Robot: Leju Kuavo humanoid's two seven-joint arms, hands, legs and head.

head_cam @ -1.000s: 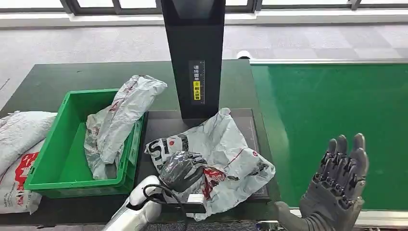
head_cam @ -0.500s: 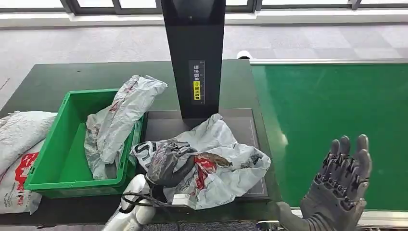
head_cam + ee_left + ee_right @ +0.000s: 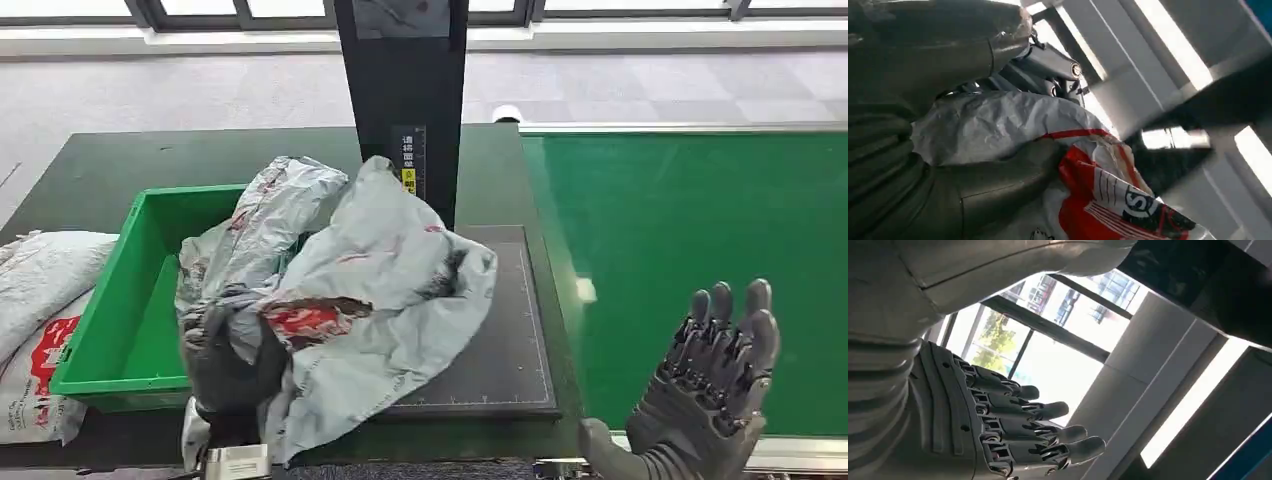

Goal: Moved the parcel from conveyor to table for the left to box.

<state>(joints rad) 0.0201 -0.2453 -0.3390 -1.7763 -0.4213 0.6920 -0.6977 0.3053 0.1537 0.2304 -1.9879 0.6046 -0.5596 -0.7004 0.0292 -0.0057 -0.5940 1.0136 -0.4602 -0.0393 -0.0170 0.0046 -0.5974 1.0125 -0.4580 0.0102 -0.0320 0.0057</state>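
Observation:
My left hand (image 3: 232, 368) grips a crumpled grey parcel bag (image 3: 380, 275) with red print, lifted off the dark mat (image 3: 500, 350) and hanging toward the green box (image 3: 110, 330). The left wrist view shows the thumb and fingers closed around the same bag (image 3: 1013, 125), its red and white print (image 3: 1108, 195) just past them. Another grey parcel (image 3: 255, 240) lies draped over the box's far right rim. My right hand (image 3: 715, 385) is raised over the near edge of the green conveyor (image 3: 690, 220), palm up, fingers straight and apart, holding nothing; in the right wrist view its fingers (image 3: 1018, 425) stretch out.
A black scanner post (image 3: 405, 110) rises behind the mat. White sacks (image 3: 40, 310) lie left of the box on the dark table (image 3: 150, 160). The conveyor belt carries nothing.
My left hand has lifted the parcel off the mat and swung it left toward the green box; the bag now hangs higher. The right hand has barely moved.

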